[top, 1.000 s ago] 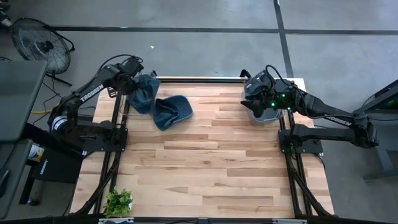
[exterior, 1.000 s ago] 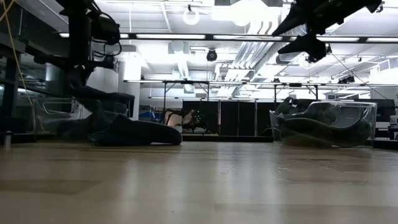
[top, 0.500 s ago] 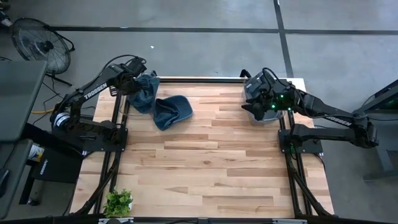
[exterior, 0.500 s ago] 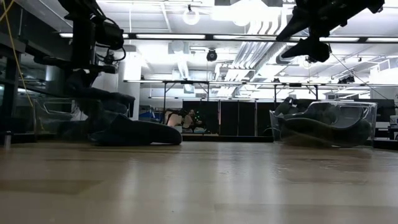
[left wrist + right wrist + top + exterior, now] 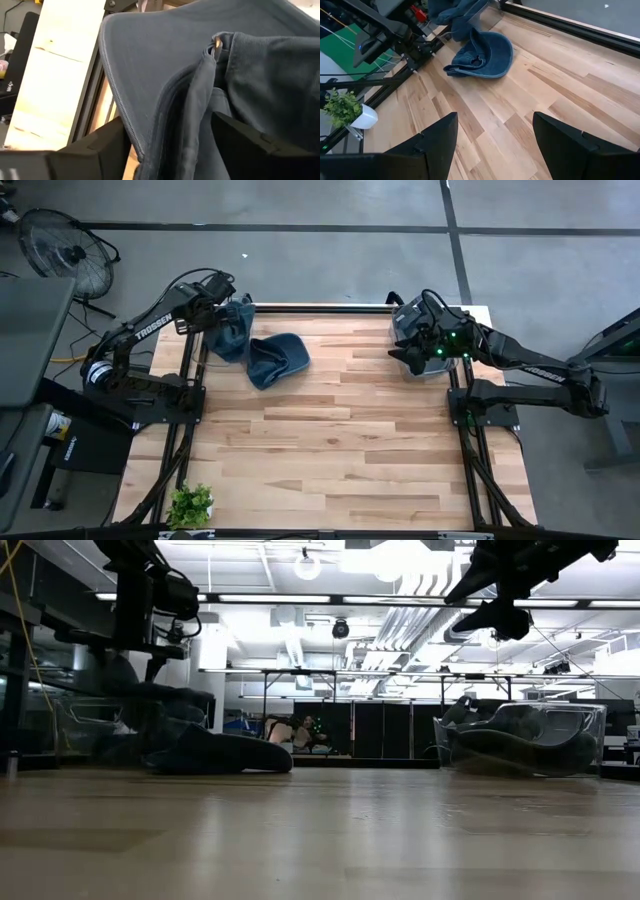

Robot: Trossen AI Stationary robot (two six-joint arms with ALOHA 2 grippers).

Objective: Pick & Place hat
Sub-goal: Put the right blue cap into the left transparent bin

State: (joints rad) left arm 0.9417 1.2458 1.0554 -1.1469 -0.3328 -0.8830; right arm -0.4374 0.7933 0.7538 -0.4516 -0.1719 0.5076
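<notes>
A dark blue hat (image 5: 210, 85) is hanging bunched between the fingers of the left tool (image 5: 165, 145) at the far left corner of the worktop (image 5: 340, 440), its fabric filling the gap between the two fingers in the left wrist view, and the tool appears to be opening around it. A second blue hat (image 5: 277, 358) is lying flat on the boards just beside the first one, toward the worktop's middle, its brim pointing away from the left arm; it also shows in the right wrist view (image 5: 482, 52). The left arm is plainly the nearer to both hats. Well across the worktop from the first hat, the right tool (image 5: 492, 145) is hovering with fingers spread wide and nothing between them, above a clear bin (image 5: 420, 345) at the far right corner that seems to be holding dark cloth. The boards between hat and bin are looking bare. A small potted plant (image 5: 190, 505) is sitting at the near left corner, out of the way.
</notes>
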